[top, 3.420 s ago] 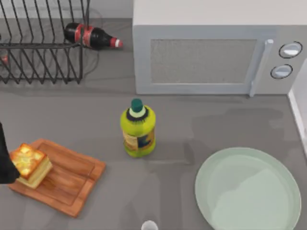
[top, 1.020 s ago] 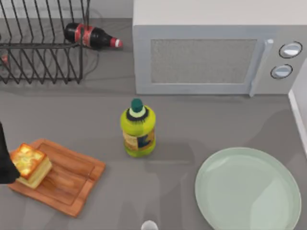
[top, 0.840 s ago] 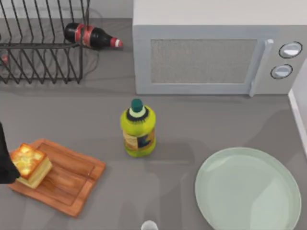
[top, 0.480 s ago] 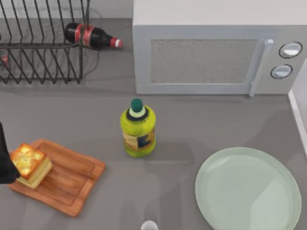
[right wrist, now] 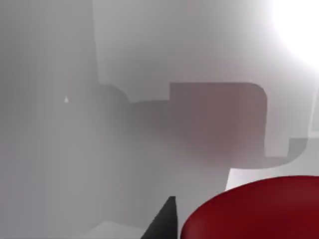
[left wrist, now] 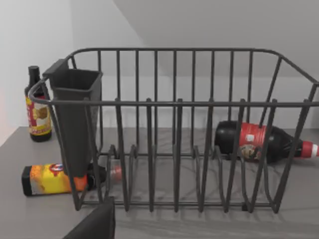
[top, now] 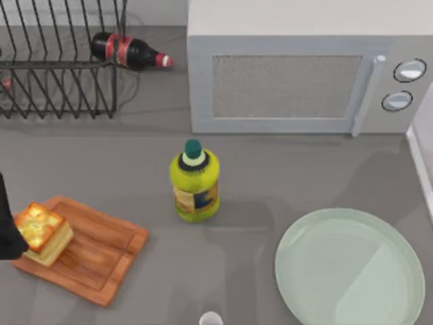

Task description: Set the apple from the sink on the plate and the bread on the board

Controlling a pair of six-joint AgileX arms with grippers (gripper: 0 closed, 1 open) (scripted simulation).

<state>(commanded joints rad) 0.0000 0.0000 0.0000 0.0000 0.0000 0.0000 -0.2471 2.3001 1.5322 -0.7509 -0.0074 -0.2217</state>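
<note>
The bread (top: 43, 232) lies on the left end of the board (top: 95, 254), at the table's left. My left arm (top: 7, 227) stands just left of the bread at the picture's edge. One dark finger (left wrist: 94, 224) shows in the left wrist view, with nothing held. The plate (top: 348, 271) lies bare at the front right. In the right wrist view the glossy red apple (right wrist: 259, 209) looms close in front of pale sink walls. My right gripper (right wrist: 234, 224) is shut on it, one finger (right wrist: 167, 219) tight against its side.
A yellow-green bottle (top: 194, 181) stands mid-table between board and plate. The microwave (top: 304, 74) spans the back. A wire dish rack (top: 57, 68) sits at the back left, a dark red-labelled bottle (top: 128, 51) lying beside it. Further bottles (left wrist: 47, 178) lie near the rack.
Only the shadow across the plate has shifted. Bread, board, bottle and my left arm stay where they were.
</note>
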